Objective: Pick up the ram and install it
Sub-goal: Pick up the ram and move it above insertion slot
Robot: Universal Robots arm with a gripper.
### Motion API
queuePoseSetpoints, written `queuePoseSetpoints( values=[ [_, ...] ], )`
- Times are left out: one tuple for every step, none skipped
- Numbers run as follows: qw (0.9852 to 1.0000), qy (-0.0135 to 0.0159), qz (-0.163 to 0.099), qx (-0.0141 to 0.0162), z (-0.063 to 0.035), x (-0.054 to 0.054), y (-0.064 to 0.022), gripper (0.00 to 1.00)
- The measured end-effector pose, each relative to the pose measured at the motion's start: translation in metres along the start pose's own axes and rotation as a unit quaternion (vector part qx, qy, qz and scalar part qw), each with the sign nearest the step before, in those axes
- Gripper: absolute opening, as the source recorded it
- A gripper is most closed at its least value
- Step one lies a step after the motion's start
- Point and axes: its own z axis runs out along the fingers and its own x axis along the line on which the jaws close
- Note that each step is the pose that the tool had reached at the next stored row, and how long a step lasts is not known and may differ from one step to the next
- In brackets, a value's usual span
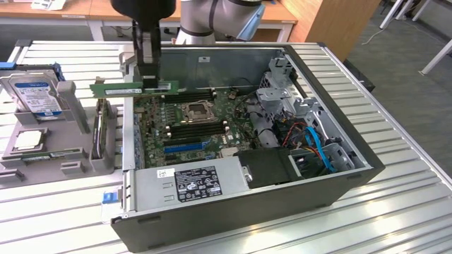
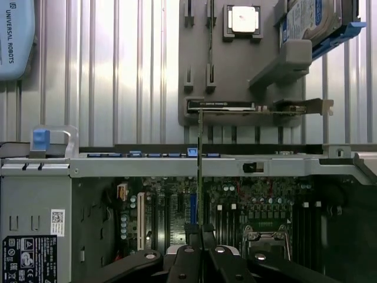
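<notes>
Slatted table (image 1: 413, 174), PC case (image 1: 247, 225): jaws pinch ram (image 1: 116, 89), arm (image 1: 219, 16) cropped.

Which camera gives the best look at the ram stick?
The exterior view: the ram shows its full green face, held in the gripper above the case. The wrist view sees the ram edge-on, a thin line.

The ram (image 1: 124, 89) is a long, thin green circuit-board stick with dark chips along its face. It hangs in the air, level and standing on its long edge. The gripper (image 1: 150, 79) pinches it from above, jaws closed on its top edge. One end is above the motherboard (image 1: 190, 129); the other reaches out past the open computer case's (image 1: 247, 222) wall on the exterior view's left. From the wrist camera the ram (image 2: 200, 159) appears edge-on, a thin straight line.
</notes>
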Motion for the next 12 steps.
queuePoseSetpoints(
  values=[
    [1.0,0.0,0.0,0.0,-0.0001,0.0,-0.0025,0.11],
    [1.0,0.0,0.0,0.0,-0.0001,0.0,-0.0053,0.11],
    [1.0,0.0,0.0,0.0,-0.0002,0.0,-0.0079,0.11],
    [1.0,0.0,0.0,0.0,-0.0003,0.0,-0.0105,0.11],
    [1.0,0.0,0.0,0.0,-0.0004,0.0,-0.0131,0.11],
    [1.0,0.0001,0.0,0.0,-0.0005,0.0,-0.0156,0.11],
    [1.0,0.0,0.0,0.0,-0.0006,0.0,-0.0183,0.11],
    [1.0,0.0,0.0,0.0,-0.0006,-0.001,-0.0211,0.11],
    [1.0,0.0,0.0,-0.0001,-0.0007,-0.001,-0.024,0.11],
    [1.0,0.0,0.0,-0.0001,-0.0008,-0.001,-0.027,0.11],
    [1.0,0.0,0.0,-0.0001,-0.0009,-0.001,-0.03,0.11],
    [1.0,0.0,0.0,-0.0001,-0.001,-0.001,-0.0331,0.11]
  ],
)
